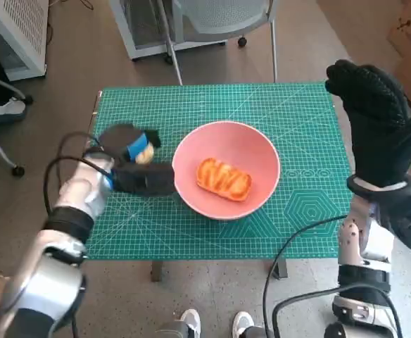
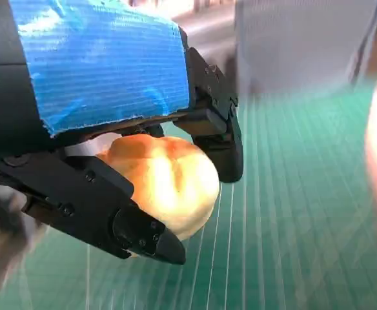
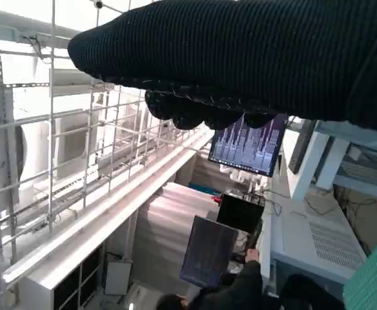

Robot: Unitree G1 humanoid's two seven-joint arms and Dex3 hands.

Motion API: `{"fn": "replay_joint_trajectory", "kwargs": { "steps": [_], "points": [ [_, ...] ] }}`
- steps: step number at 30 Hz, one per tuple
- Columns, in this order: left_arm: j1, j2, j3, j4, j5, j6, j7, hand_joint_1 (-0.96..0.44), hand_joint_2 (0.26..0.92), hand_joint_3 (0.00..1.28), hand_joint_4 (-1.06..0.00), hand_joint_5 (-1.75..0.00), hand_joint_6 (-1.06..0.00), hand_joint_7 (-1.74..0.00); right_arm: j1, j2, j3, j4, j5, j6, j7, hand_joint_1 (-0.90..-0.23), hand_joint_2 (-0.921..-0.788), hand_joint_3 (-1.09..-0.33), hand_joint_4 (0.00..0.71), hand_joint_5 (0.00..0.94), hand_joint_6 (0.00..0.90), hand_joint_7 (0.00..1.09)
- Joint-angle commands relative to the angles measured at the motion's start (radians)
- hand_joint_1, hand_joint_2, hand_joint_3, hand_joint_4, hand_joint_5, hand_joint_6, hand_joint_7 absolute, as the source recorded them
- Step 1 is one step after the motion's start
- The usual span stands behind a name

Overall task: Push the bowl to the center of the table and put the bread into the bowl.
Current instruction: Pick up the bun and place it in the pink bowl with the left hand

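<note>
Left hand (image 2: 121, 161) clamped around round bread roll (image 2: 166, 184), just left of pink bowl (image 1: 262, 151). Lift level over bowl rim, release beside 1 glazed bread (image 1: 224, 178) inside. Right hand (image 1: 374, 120) raised, fingers apart, holding nothing.

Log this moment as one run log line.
left hand: holds bread roll beside pink bowl | right hand: raised, holds nothing | bowl: one glazed bread inside
</note>
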Motion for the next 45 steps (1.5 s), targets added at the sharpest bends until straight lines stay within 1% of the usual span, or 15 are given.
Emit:
{"fn": "replay_joint_trajectory", "kwargs": {
  "steps": [1, 4, 9, 14, 17, 23, 28, 38, 39, 40, 41, 42, 43, 44, 45],
  "points": [
    [0.101, 0.068, 0.110, -0.368, -0.041, 0.035, -0.013, 0.00, 0.920, 0.06, -0.68, -1.10, -0.66, -1.20, 0.024, 0.006, 0.000, 0.007, 0.006, 0.018, -0.003, -0.505, -0.921, -0.564, 0.391, 0.000, 0.434, 0.00],
    [0.145, 0.069, 0.166, -0.551, -0.053, 0.049, -0.019, 0.00, 0.920, 0.04, -0.72, -1.07, -0.67, -1.19, 0.025, 0.010, 0.003, 0.006, 0.004, 0.019, -0.007, -0.505, -0.921, -0.564, 0.391, 0.000, 0.431, 0.00],
    [0.190, 0.041, 0.209, -0.744, -0.052, 0.049, -0.014, 0.00, 0.918, 0.01, -0.76, -1.03, -0.69, -1.15, 0.022, 0.013, 0.005, 0.006, 0.004, 0.022, -0.010, -0.504, -0.921, -0.566, 0.390, 0.000, 0.429, 0.00],
    [0.209, -0.002, 0.212, -0.824, -0.078, 0.014, -0.014, 0.00, 0.910, 0.00, -0.78, -0.99, -0.73, -1.12, 0.021, 0.014, 0.006, 0.006, 0.003, 0.023, -0.012, -0.502, -0.921, -0.566, 0.390, 0.000, 0.429, 0.00],
    [0.215, -0.032, 0.194, -0.856, -0.094, 0.010, -0.044, 0.00, 0.912, 0.00, -0.78, -1.00, -0.73, -1.12, 0.024, 0.017, 0.007, 0.002, 0.001, 0.022, -0.014, -0.500, -0.921, -0.566, 0.391, 0.001, 0.429, 0.00],
    [0.219, -0.082, 0.141, -0.868, -0.126, -0.014, -0.130, 0.00, 0.919, 0.04, -0.72, -1.06, -0.67, -1.18, 0.028, 0.022, 0.011, 0.001, -0.003, 0.017, -0.018, -0.499, -0.921, -0.568, 0.392, 0.001, 0.430, 0.00],
    [0.214, -0.136, 0.103, -0.840, -0.138, -0.013, -0.202, 0.00, 0.920, 0.05, -0.71, -1.09, -0.65, -1.19, 0.033, 0.027, 0.012, -0.006, -0.005, 0.017, -0.018, -0.498, -0.921, -0.574, 0.392, 0.001, 0.430, 0.00],
    [0.196, -0.204, 0.072, -0.691, -0.144, -0.048, -0.243, 0.00, 0.920, 0.05, -0.71, -1.16, -0.66, -1.11, 0.057, 0.024, 0.008, -0.041, 0.000, 0.028, -0.024, -0.497, -0.921, -0.577, 0.388, 0.000, 0.429, 0.00],
    [0.198, -0.209, 0.075, -0.680, -0.153, -0.044, -0.252, 0.00, 0.920, 0.05, -0.70, -1.17, -0.65, -1.11, 0.060, 0.023, 0.006, -0.045, 0.001, 0.028, -0.024, -0.497, -0.921, -0.577, 0.389, 0.000, 0.429, 0.00],
    [0.201, -0.213, 0.078, -0.673, -0.160, -0.042, -0.258, 0.00, 0.921, 0.09, -0.65, -1.21, -0.61, -1.17, 0.062, 0.024, 0.005, -0.048, 0.001, 0.028, -0.026, -0.497, -0.921, -0.577, 0.389, 0.001, 0.430, 0.00],
    [0.202, -0.215, 0.081, -0.669, -0.163, -0.042, -0.263, 0.00, 0.921, 0.11, -0.63, -1.22, -0.59, -1.19, 0.064, 0.024, 0.005, -0.051, 0.001, 0.029, -0.027, -0.497, -0.921, -0.577, 0.389, 0.001, 0.430, 0.00],
    [0.208, -0.217, 0.083, -0.667, -0.169, -0.031, -0.274, -0.01, 0.890, 0.09, -0.55, -0.92, -0.53, -0.95, 0.065, 0.024, 0.004, -0.053, 0.002, 0.028, -0.027, -0.497, -0.921, -0.578, 0.387, 0.000, 0.428, 0.00],
    [0.215, -0.218, 0.084, -0.667, -0.172, -0.018, -0.287, -0.01, 0.894, 0.07, -0.52, -0.63, -0.52, -0.70, 0.067, 0.025, 0.003, -0.055, 0.002, 0.028, -0.029, -0.497, -0.921, -0.578, 0.388, 0.001, 0.428, 0.00],
    [0.221, -0.218, 0.085, -0.668, -0.174, -0.009, -0.297, -0.03, 0.890, 0.06, -0.48, -0.51, -0.49, -0.59, 0.068, 0.025, 0.002, -0.057, 0.003, 0.028, -0.030, -0.497, -0.921, -0.578, 0.388, 0.001, 0.429, 0.00],
    [0.224, -0.218, 0.086, -0.668, -0.176, -0.003, -0.303, -0.07, 0.884, 0.04, -0.41, -0.32, -0.45, -0.42, 0.069, 0.026, 0.002, -0.058, 0.003, 0.028, -0.031, -0.496, -0.921, -0.577, 0.387, 0.001, 0.429, 0.00]
  ]
}}
